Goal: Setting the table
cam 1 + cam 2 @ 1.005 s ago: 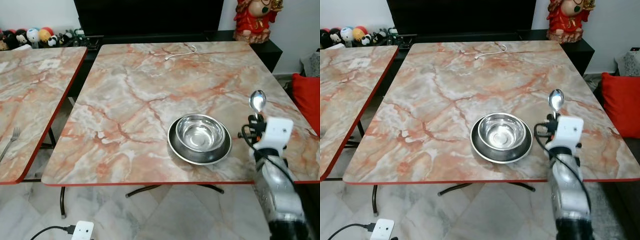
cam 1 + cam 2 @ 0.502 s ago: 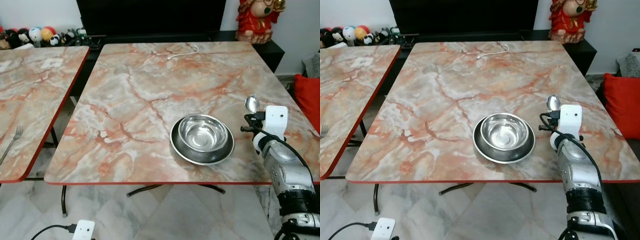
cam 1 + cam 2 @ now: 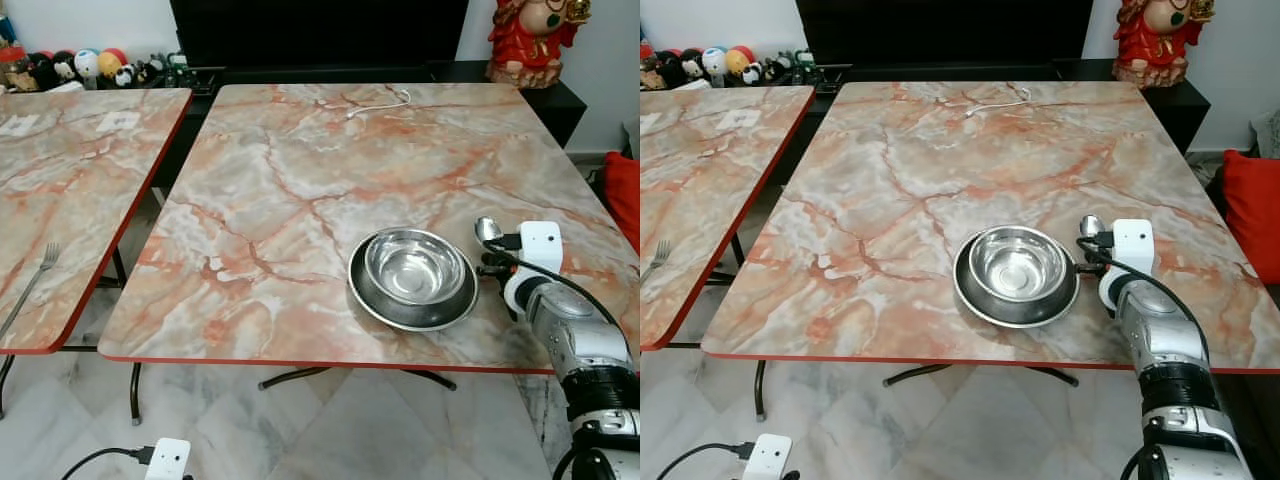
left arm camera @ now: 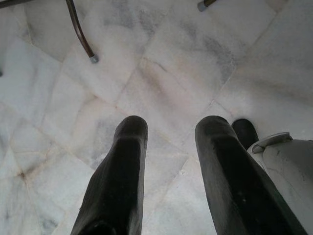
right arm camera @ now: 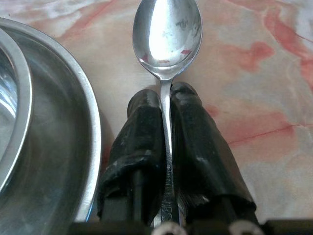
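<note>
A steel bowl (image 3: 415, 266) sits inside a steel plate (image 3: 372, 294) near the front right of the marble table (image 3: 300, 170). My right gripper (image 5: 165, 95) is shut on the handle of a steel spoon (image 5: 167, 35), held low over the tabletop just right of the plate rim (image 5: 93, 142). The spoon (image 3: 488, 230) has its bowl pointing away from me. My left gripper (image 4: 171, 129) hangs open above the marble floor.
A second marble table (image 3: 60, 190) stands to the left with a fork (image 3: 36, 272) near its front edge. A white cable (image 3: 378, 103) lies at the far side of the main table. A red figurine (image 3: 535, 40) and a red cushion (image 3: 1252, 205) are to the right.
My right arm has lowered the spoon from upright above the table to near the surface beside the plate. The camera has shifted slightly.
</note>
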Robot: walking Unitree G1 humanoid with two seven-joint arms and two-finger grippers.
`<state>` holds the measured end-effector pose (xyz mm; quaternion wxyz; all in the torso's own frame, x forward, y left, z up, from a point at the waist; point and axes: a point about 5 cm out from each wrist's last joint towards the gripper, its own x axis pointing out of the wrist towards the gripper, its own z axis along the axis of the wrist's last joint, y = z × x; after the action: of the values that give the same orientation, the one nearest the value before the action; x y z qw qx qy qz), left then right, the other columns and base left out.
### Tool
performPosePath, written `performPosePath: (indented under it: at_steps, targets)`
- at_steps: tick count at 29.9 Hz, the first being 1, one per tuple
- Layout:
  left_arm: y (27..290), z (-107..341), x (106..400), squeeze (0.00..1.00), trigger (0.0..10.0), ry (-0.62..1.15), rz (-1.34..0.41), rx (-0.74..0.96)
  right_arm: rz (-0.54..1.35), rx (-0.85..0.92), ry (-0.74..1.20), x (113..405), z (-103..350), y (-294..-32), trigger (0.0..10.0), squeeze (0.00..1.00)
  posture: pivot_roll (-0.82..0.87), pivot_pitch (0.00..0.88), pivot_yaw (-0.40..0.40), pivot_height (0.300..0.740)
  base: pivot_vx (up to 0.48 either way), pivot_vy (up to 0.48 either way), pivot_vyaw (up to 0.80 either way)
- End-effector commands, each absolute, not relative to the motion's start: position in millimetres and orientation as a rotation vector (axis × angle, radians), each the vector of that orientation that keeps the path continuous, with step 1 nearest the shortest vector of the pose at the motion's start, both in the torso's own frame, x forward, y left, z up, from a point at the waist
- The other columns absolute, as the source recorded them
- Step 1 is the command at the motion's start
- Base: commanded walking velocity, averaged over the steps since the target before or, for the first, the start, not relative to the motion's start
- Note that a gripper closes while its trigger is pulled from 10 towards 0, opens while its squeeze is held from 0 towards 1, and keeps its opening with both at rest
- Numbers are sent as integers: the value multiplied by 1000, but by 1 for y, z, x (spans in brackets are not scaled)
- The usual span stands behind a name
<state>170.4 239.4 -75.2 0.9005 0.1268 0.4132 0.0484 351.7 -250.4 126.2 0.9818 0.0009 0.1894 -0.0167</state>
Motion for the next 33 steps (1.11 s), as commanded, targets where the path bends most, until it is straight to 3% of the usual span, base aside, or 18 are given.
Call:
performPosePath:
  at_steps: [1,33]
  targets:
    - [242,-78,163,0,10000,887,111,258,-44,11,410,348,120,-253,10000,0,-104,89,42,740,0,0,0]
    - [248,-77,162,0,10000,890,113,268,-115,91,425,333,101,-251,10000,0,-95,110,55,740,0,0,0]
